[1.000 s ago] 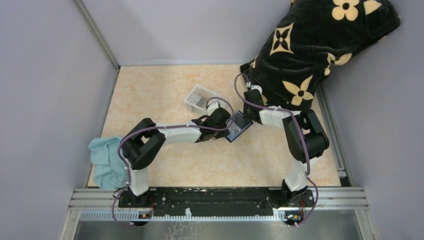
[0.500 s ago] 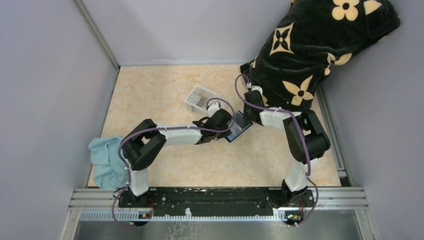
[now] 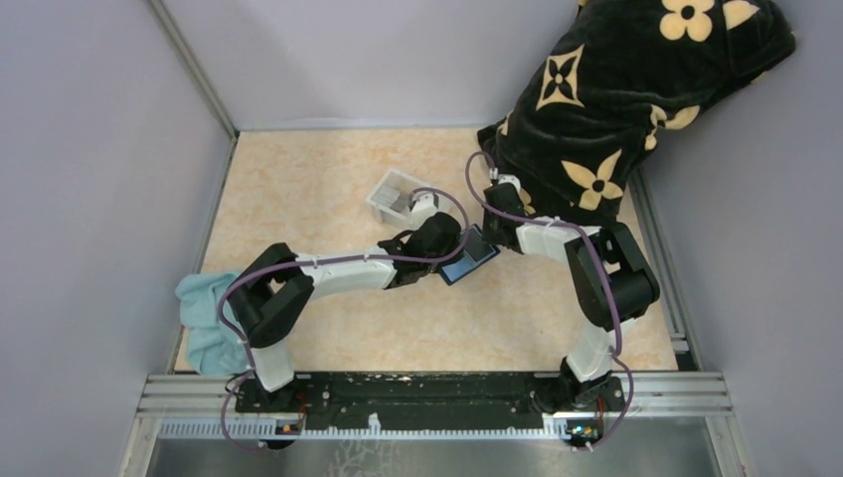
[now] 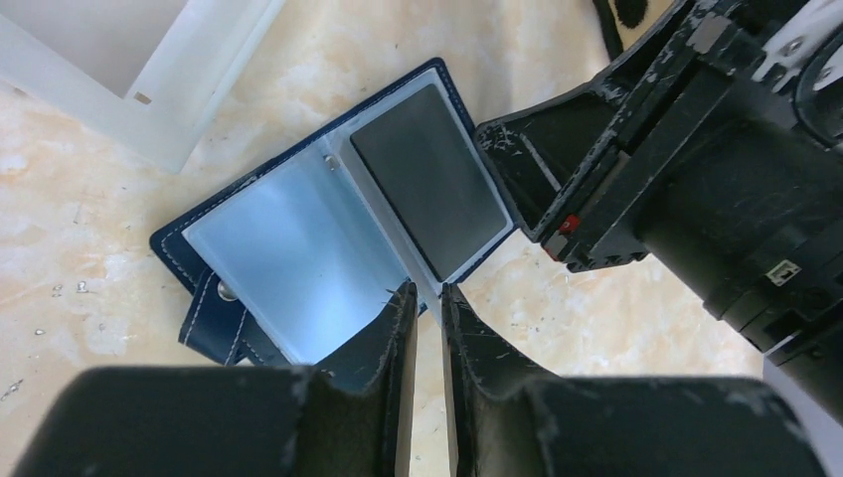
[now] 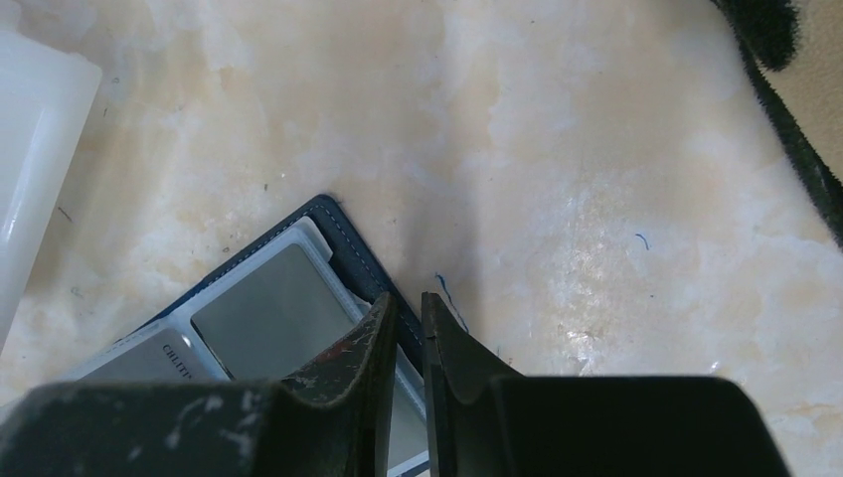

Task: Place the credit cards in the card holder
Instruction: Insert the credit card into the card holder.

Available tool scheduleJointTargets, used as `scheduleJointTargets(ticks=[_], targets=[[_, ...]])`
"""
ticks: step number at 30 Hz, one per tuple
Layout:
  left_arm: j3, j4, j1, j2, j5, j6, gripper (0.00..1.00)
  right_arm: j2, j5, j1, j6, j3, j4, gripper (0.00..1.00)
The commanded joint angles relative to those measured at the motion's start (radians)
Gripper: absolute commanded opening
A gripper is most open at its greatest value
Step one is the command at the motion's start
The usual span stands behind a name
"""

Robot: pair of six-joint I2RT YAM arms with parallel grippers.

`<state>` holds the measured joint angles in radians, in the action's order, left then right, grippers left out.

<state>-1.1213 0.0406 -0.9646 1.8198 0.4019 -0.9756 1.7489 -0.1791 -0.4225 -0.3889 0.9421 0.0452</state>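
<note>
The navy card holder point(image 3: 467, 260) lies open between both arms, its light blue lining point(image 4: 288, 248) facing up. One dark grey credit card point(image 4: 432, 189) sits in its clear right-hand sleeve and also shows in the right wrist view point(image 5: 273, 318). Beside it is a second card with printed letters point(image 5: 149, 363). My left gripper point(image 4: 425, 290) is shut and empty above the holder. My right gripper point(image 5: 408, 298) is shut on the navy border on the opposite side. In the top view the left gripper point(image 3: 449, 248) and right gripper point(image 3: 487, 238) flank the holder.
A white plastic tray point(image 3: 398, 194) stands just behind the left gripper. A black blanket with tan flowers point(image 3: 636, 89) fills the back right corner. A teal cloth point(image 3: 209, 318) lies at the left edge by the left arm's base.
The card holder has shifted slightly left and toward the near side, held by the right gripper. The left arm's elbow has swung left.
</note>
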Motion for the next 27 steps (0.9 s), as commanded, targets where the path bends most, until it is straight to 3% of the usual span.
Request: scheduleJointTargets(ticks=[1, 18, 27], targets=[[0.008, 0.034, -0.011, -0.026, 0.026, 0.008, 0.22, -0.02, 0.013, -0.023, -0.01, -0.028, 0.071, 0.15], [-0.058, 0.095, -0.014, 0.067, 0.001, 0.037, 0.22, -0.045, 0.005, -0.084, -0.044, -0.05, 0.086, 0.15], [0.01, 0.127, -0.024, 0.084, -0.008, -0.006, 0.22, -0.076, -0.019, -0.098, -0.068, -0.081, 0.094, 0.17]])
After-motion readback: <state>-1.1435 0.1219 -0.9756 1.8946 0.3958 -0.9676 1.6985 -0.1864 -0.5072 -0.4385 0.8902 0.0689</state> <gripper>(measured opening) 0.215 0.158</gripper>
